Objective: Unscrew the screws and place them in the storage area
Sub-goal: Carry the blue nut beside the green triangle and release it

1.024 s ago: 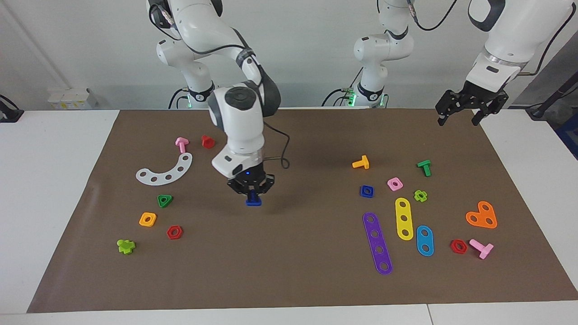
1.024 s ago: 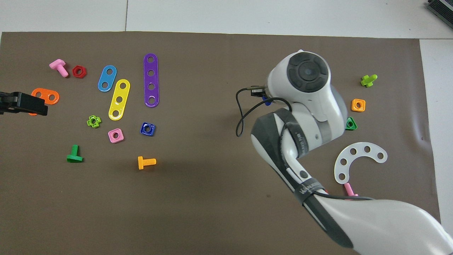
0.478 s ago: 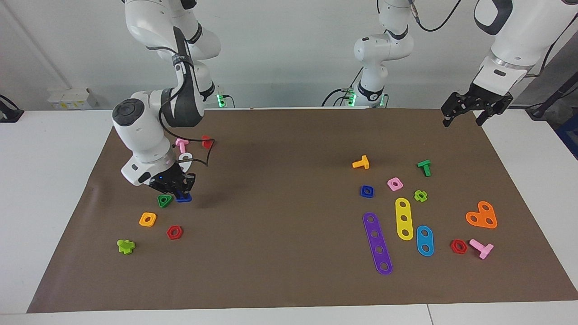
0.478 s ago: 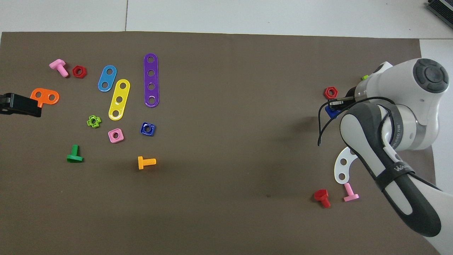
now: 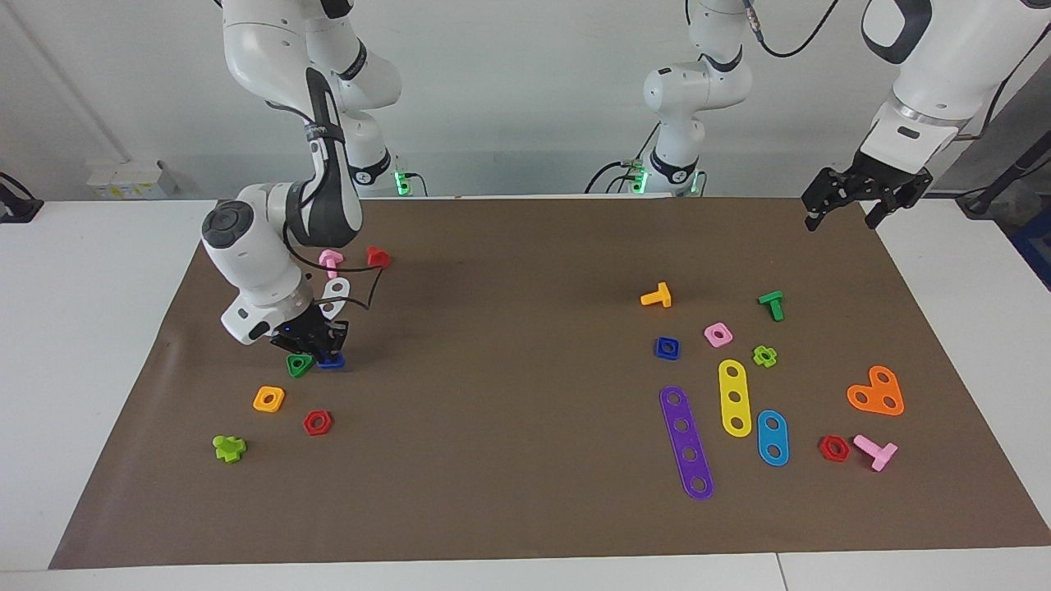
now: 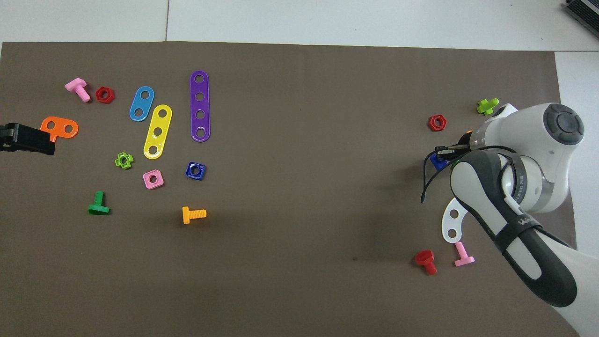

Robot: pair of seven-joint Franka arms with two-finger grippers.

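Note:
The dark-blue bolt (image 5: 332, 360) is in my right gripper (image 5: 327, 350), head down at the mat, right beside a green triangular nut (image 5: 299, 364) at the right arm's end of the table. In the overhead view only a corner of the bolt (image 6: 438, 162) shows under the right gripper (image 6: 447, 152). I cannot tell whether the bolt touches the mat. My left gripper (image 5: 850, 215) is open and empty, and waits raised over the mat's corner at the left arm's end; it also shows in the overhead view (image 6: 28, 139).
Around the right gripper lie an orange square nut (image 5: 268, 399), a red hex nut (image 5: 317, 422), a lime cross piece (image 5: 229, 447), a white curved strip (image 5: 335, 293), a pink bolt (image 5: 330, 261) and a red bolt (image 5: 378, 258). The dark-blue square nut (image 5: 667, 348), strips and other bolts lie toward the left arm's end.
My right arm has carried the blue bolt from the middle of the mat to beside the green triangular nut and lowered it a little. The left gripper has barely moved.

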